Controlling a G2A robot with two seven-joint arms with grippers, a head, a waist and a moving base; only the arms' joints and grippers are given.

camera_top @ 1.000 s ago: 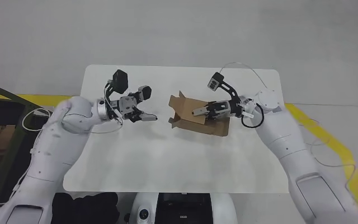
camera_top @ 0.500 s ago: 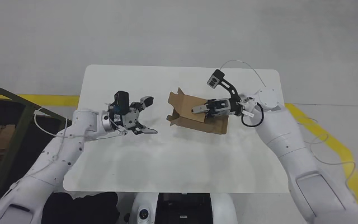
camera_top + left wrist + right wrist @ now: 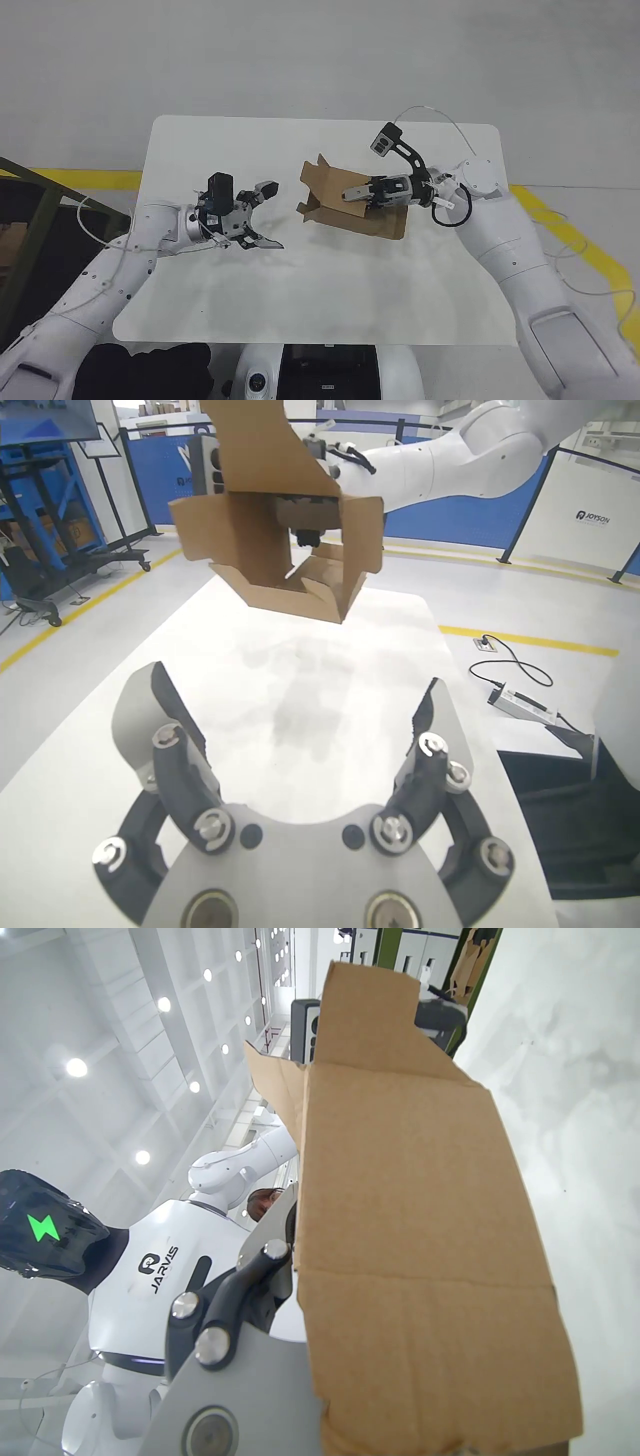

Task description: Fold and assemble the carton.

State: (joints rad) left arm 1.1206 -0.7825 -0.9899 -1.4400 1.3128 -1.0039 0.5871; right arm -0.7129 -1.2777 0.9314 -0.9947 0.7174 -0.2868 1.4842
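Your right gripper (image 3: 358,196) is clamped on the carton (image 3: 350,205), a little right of the table's (image 3: 300,290) middle. From the right wrist camera you see one finger (image 3: 272,1238) pressed against a cardboard panel. The other is hidden behind the board, so the grip probably runs across that one wall. In the left wrist view the carton (image 3: 280,550) seems to hang well above the tabletop, with a faint shadow below its lower edge.

Its open end faces your left gripper (image 3: 272,214). One flap stands up above the opening and the side flaps splay outward, their cut edges free. The opposite end points toward the right arm.

Your left gripper hovers over the left half of the table with its fingers spread wide and nothing between them, aimed at the open end. A strip of bare tabletop separates its fingertips from the nearest flap edge.

You have a broad bare band of table along the near edge. The carton sits well in from the far and right edges, and the left gripper well in from the left edge.
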